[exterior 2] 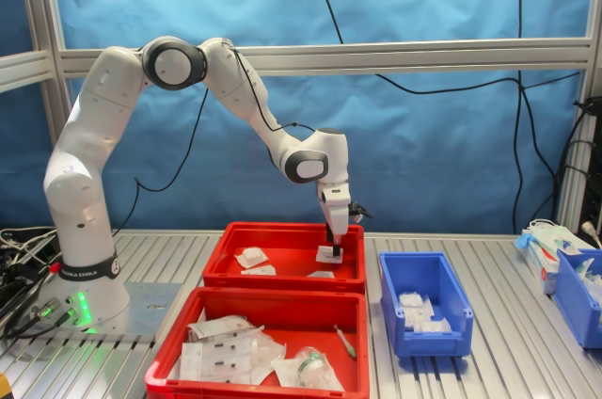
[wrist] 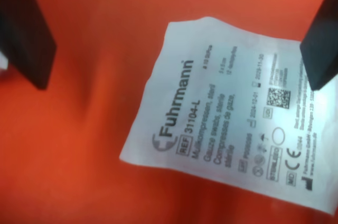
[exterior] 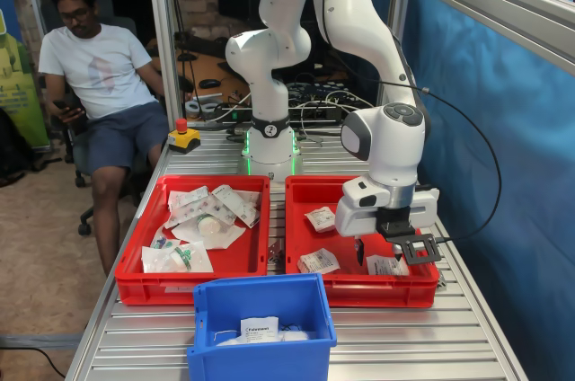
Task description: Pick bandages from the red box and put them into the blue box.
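In the first exterior view the gripper [exterior: 376,253] hung low inside the red box [exterior: 305,194], above its corner farthest from the arm's base, with a bandage packet [exterior: 387,265] lying on the floor right under it. Three more bandages lay in the same box: two [exterior: 321,218] nearer the base and one [exterior: 318,261] beside the front wall. The blue box [exterior: 261,296] stood on the worktop [exterior: 422,339] just in front of the red box and held a white packet [exterior: 259,327]. The twin red tray [exterior: 133,282] sat touching the red box on the side towards the seated man [exterior: 101,80] and was filled with white packets [exterior: 205,216]. In the wrist view the two dark fingers [wrist: 25,28] stood spread wide apart, gripping nothing; the white packet [wrist: 232,113] printed "Fuhrmann" lay flat on the red floor between them, closer to the one finger and apart from the other. In the second exterior view the gripper [exterior 2: 333,247] reached down into the red box [exterior 2: 282,279] above a packet [exterior 2: 327,253] at the end nearest the blue box [exterior 2: 395,347]; two further packets [exterior 2: 252,257] lay deeper in the red box, away from the blue one. The blue box stood just beside the red box, with white packets [exterior 2: 417,312] in it.
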Motion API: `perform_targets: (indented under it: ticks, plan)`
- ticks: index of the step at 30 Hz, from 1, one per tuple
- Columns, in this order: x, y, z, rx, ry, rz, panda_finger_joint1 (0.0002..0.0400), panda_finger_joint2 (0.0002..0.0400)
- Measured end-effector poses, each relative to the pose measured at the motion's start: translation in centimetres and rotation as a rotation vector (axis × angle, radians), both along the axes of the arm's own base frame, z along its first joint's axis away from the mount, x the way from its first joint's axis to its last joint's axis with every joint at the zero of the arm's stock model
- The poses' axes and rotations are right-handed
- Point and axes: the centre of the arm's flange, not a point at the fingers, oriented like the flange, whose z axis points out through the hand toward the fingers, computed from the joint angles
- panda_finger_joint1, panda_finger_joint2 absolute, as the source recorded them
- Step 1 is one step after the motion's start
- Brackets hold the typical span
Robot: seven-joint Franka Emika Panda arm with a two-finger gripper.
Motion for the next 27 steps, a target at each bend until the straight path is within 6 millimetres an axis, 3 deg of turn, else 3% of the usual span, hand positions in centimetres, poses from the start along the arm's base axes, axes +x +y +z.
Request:
perform_targets:
  ticks: [13, 27]
  plan:
    - [-0.2, 0.4, -0.2, 0.007, 0.001, -0.098, 0.04, 0.04]
    - [-1.1, 1.5, -2.5, 0.001, 0.034, -0.127, 0.04, 0.04]
